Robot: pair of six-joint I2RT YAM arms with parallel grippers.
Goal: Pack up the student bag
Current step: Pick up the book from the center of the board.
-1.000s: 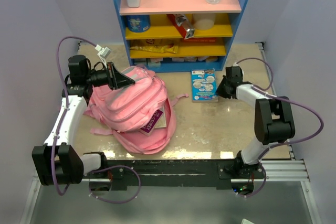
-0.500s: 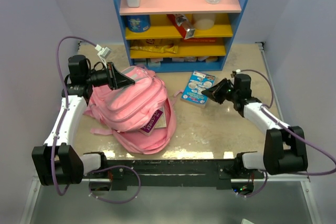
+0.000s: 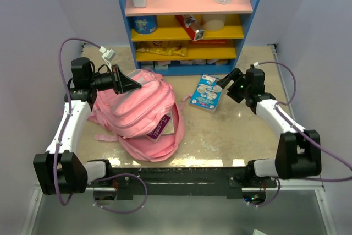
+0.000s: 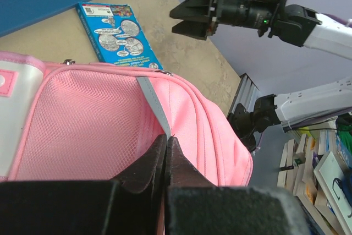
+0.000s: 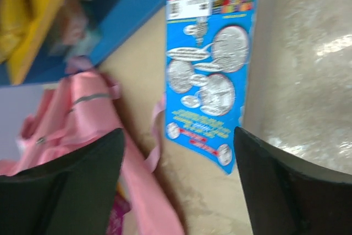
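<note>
Student bag [image 3: 144, 115] lies centre-left on the table [image 3: 236, 136]. Long axis runs upper left to lower right, and the mouth seems to gape toward lower right.

Left gripper [image 4: 166, 138] is pressed together on the bag's grey strip [image 4: 155, 108], holding it up. Right gripper [image 5: 179, 152] is spread wide and empty above the blue book [image 3: 207, 93], which lies flat right of the bag.

Risks:
- The thin flat book may skid away under closing fingers.
- The strip may slip free, and the mouth would sag shut.

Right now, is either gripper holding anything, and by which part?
The left gripper pinches the student bag by its grey strip; the right gripper is open, holding nothing.
</note>
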